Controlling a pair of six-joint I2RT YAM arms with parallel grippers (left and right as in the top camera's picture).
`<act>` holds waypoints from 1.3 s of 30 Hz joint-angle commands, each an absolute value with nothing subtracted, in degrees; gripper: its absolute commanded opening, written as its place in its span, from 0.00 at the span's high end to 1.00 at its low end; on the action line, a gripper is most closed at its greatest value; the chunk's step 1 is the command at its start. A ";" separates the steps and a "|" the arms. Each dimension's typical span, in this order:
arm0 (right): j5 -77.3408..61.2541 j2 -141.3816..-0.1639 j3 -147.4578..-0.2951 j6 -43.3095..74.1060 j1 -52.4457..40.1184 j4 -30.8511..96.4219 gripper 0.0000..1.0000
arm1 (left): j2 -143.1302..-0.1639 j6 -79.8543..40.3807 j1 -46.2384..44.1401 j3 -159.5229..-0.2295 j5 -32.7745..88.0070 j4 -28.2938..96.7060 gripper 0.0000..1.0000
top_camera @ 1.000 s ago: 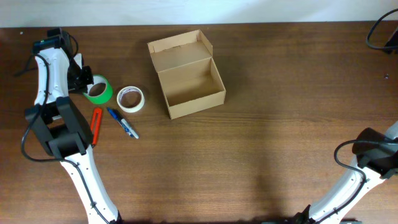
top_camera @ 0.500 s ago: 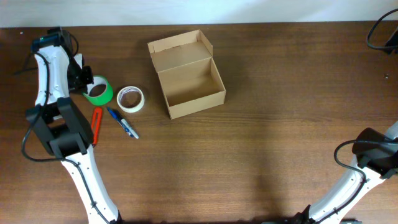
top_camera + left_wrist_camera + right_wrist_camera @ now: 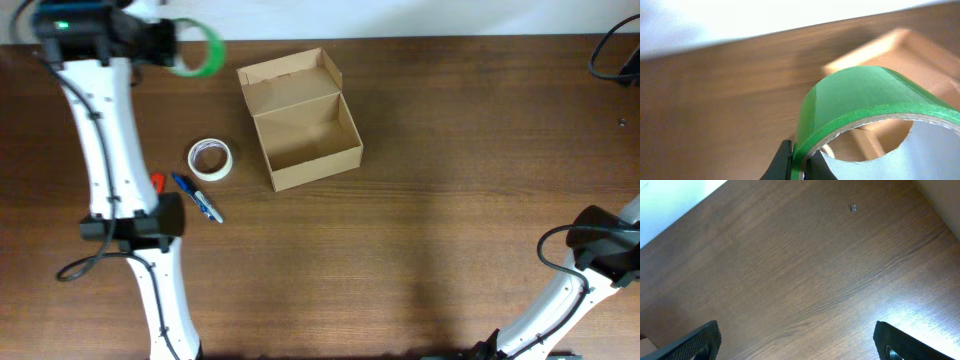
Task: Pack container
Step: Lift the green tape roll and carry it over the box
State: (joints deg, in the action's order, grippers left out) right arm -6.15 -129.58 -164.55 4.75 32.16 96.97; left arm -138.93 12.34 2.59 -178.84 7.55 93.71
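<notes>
So on the dark brown wooden counter (image 3: 450, 200), the open tan cardboard box with a hinged flap lid (image 3: 305, 135) sits toward the back and looks empty to me. The left tool (image 3: 798, 163) is pinched tight on the wall of a green tape roll (image 3: 855, 95), held up left of the box. I'd call this mid-carry: next it needs to get over the opening and let go. The right tool (image 3: 795, 342) hangs wide apart, holding nothing. A white tape roll (image 3: 210, 158) and a blue pen (image 3: 197, 197) lie nearby. No readable writing anywhere.

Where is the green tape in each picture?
Overhead: green tape at the top left, left of the container.
Left wrist: green tape fills the lower right, pinched by the left gripper; blurry container behind.
Right wrist: not in it.
Shared landmark: the container.
</notes>
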 commanded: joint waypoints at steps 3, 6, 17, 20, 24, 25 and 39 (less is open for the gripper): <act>-6.90 -128.99 -164.79 5.19 31.90 97.30 0.01 | -136.49 27.44 -10.85 -179.00 11.07 95.42 0.99; -6.90 -128.99 -164.79 5.19 31.90 97.30 0.01 | -136.51 32.42 -16.43 -176.61 9.56 95.13 0.98; -6.90 -128.99 -164.79 5.19 31.90 97.30 0.01 | -136.92 23.66 -22.90 -159.06 -4.32 83.85 0.98; -6.90 -128.99 -164.79 5.19 31.90 97.30 0.01 | -136.92 21.85 -22.83 -154.23 -4.08 82.43 0.99; -6.90 -128.99 -164.79 5.19 31.90 97.30 0.01 | -136.92 21.89 -22.90 -149.21 -3.73 79.99 0.99; -6.90 -128.99 -164.79 5.19 31.90 97.30 0.01 | -136.92 21.87 -22.90 -148.46 -3.68 79.57 0.98; -6.90 -128.99 -164.79 5.19 31.90 97.30 0.01 | -141.18 20.64 -23.00 -146.17 -0.36 78.59 0.99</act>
